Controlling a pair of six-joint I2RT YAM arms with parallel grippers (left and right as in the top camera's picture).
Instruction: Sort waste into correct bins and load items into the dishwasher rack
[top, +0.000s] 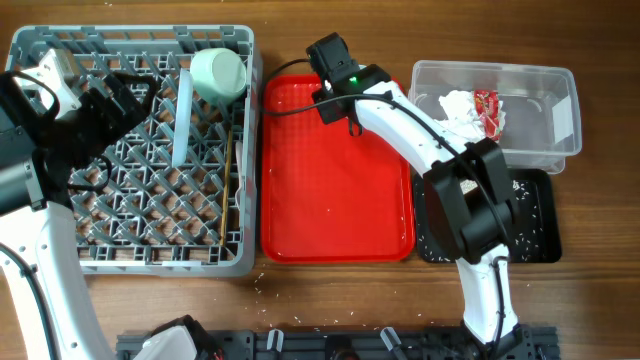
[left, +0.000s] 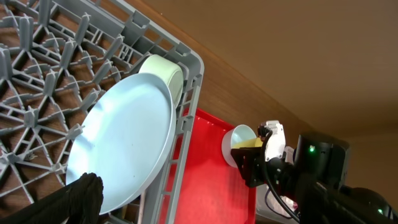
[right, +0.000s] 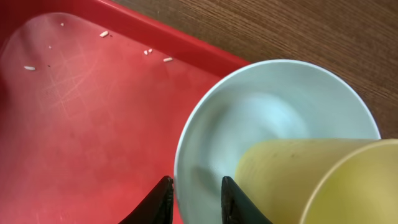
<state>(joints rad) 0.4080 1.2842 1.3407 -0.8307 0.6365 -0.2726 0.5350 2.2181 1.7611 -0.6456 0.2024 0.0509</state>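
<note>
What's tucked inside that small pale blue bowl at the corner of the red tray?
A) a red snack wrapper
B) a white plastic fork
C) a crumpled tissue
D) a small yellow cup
D: the right wrist view shows a small yellow cup lying inside the small pale mint-blue round bowl, which sits at the corner of the red plastic tray.

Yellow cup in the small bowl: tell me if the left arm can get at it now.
Probably not cleanly. The right gripper straddles the rim of the bowl holding the yellow cup, covering it from above; the left gripper sits open over the dishwasher rack.
</note>
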